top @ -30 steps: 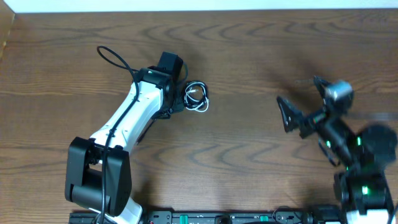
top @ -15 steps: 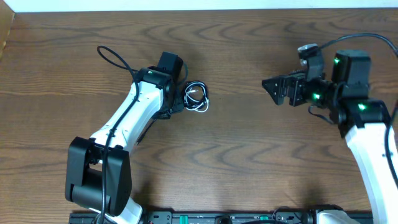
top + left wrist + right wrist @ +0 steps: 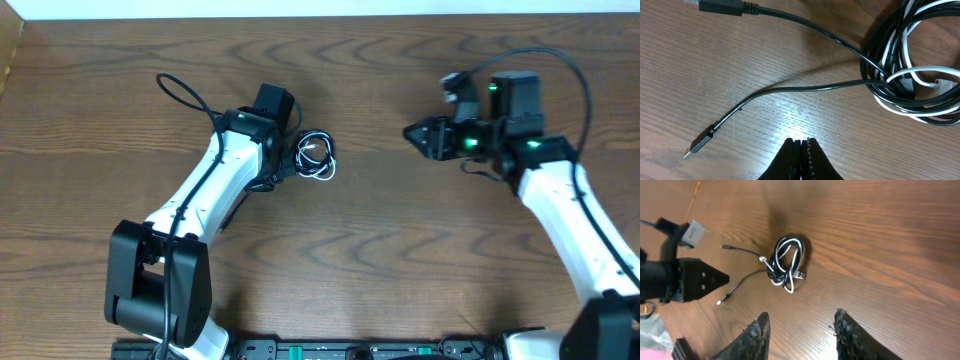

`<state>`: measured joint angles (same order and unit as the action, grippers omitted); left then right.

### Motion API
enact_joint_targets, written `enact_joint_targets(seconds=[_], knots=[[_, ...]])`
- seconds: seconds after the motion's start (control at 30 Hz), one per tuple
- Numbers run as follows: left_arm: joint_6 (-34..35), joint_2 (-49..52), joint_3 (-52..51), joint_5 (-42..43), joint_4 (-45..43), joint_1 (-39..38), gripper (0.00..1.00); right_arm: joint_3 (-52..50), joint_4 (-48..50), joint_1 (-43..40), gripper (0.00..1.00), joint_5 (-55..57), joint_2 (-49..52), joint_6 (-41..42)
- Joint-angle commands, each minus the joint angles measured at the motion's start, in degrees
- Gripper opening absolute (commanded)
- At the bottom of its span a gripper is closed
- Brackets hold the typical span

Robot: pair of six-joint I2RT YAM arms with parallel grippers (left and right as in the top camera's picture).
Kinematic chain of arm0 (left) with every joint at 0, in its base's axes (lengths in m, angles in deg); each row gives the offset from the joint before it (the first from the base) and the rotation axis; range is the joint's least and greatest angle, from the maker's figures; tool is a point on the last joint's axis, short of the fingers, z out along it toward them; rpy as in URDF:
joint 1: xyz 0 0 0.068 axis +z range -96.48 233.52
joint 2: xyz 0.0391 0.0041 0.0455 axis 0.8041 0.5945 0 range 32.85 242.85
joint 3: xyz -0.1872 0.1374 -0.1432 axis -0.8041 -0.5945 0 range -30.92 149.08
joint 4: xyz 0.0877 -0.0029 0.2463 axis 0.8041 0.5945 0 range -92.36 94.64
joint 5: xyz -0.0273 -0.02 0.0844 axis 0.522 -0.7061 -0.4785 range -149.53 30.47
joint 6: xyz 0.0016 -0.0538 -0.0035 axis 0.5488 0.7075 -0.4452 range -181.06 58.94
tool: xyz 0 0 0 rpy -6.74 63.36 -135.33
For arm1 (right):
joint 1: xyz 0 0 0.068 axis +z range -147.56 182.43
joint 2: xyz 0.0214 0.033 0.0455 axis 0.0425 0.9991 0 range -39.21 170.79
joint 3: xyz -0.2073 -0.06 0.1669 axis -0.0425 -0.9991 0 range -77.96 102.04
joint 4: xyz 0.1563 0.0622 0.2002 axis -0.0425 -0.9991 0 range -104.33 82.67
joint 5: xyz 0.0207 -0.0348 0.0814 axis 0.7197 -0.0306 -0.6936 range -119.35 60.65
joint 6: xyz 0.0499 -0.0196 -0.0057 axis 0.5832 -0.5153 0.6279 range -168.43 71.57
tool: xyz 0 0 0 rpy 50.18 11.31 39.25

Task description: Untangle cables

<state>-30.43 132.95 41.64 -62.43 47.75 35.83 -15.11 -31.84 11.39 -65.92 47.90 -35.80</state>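
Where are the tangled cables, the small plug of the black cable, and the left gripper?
tangled cables (image 3: 874,59): left wrist view, black strands at coil's left edge.
small plug (image 3: 700,144): left wrist view, plug body.
left gripper (image 3: 800,144): left wrist view, between shut fingertips.

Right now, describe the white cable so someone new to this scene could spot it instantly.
On the wooden table, find the left gripper; just beyond its shut jaws lies a small coiled bundle. The white cable loops through it among the black cables, the only pale cord, and unlike them it sends no loose tail out across the wood.
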Motion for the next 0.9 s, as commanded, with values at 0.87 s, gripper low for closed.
enact_joint_targets(seconds=[0.87], knots=[[-0.1, 0.1, 0.0, -0.1, 0.2, 0.0, 0.21, 1.1, 25.6, 22.3, 0.55, 17.1, 26.9, 10.5]])
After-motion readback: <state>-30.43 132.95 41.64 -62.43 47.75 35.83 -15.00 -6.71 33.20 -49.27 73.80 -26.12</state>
